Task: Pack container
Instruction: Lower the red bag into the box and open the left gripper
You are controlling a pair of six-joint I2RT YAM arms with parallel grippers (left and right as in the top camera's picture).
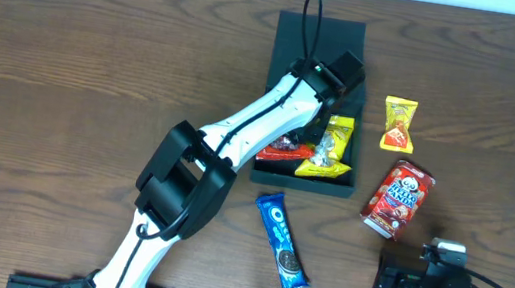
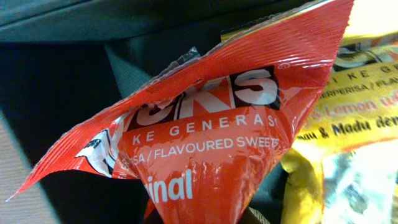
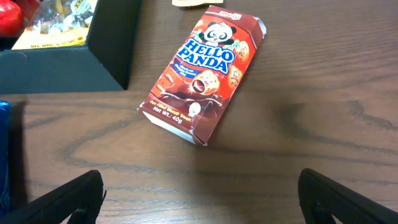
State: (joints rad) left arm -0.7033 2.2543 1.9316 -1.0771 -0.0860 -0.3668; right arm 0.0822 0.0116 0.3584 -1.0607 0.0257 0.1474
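**PACKING UNDER WAY: ONE PACKET GOING IN, THREE ITEMS OUTSTANDING**

Found the container open on the bench, centre-right and toward the far edge. Located the left gripper within its outline, with the arm reaching in from the near left. Recorded the left fingers as clenched, though hidden in the wrist view behind a red sweet packet filling most of the frame. Noted creases fanning up from the packet's lower edge. Judged this a pinch on the packet, held above the container's dark floor. Confirmed a yellow lemon sweet packet already inside, just beside the red one.

Found the right gripper low at the near right of the bench, fingers spread wide and grasping nothing. Sighted a Hello Panda box ahead of it, lying flat and skewed, near the container's front right corner but apart from it. Counted two more items outside: an Oreo packet near the front wall and a yellow-and-red packet off the right wall.

Assessed the step in hand as depositing the red packet. Next move, by judgement:
- Lower into the free floor beside the yellow packet and let go.
- Lift straight out, clear of the walls.
- Thereafter turn the right wrist to match the box's skew before closing across its narrow width.
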